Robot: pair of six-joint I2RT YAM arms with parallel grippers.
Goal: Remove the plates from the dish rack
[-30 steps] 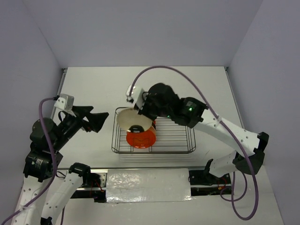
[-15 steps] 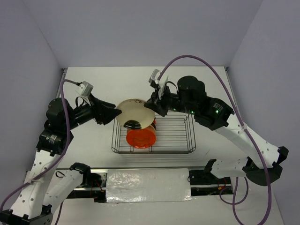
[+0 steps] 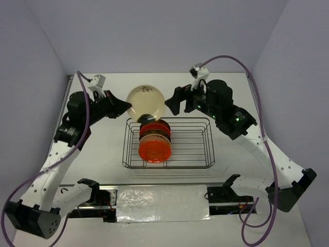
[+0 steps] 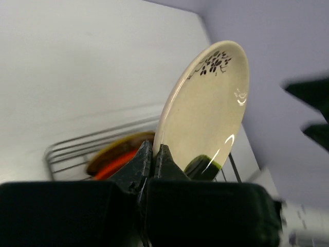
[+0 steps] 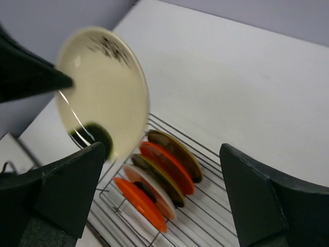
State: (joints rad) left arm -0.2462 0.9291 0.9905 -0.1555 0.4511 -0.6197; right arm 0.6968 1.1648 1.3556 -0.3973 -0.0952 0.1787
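The left tool (image 3: 126, 107) is clenched on the cream plate's (image 3: 147, 103) rim, holding it above the rack's (image 3: 211, 141) far-left corner. The right tool (image 3: 174, 103) gapes, apart from it. Other plates (image 3: 154, 149) stand racked.

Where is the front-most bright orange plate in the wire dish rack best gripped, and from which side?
Pinch the top rim of the bright orange round plate from above: it stands on edge in the dark wire dish rack, with its upper rim exposed.

Cream plate (image 3: 147, 103) above dish rack (image 3: 191, 147)
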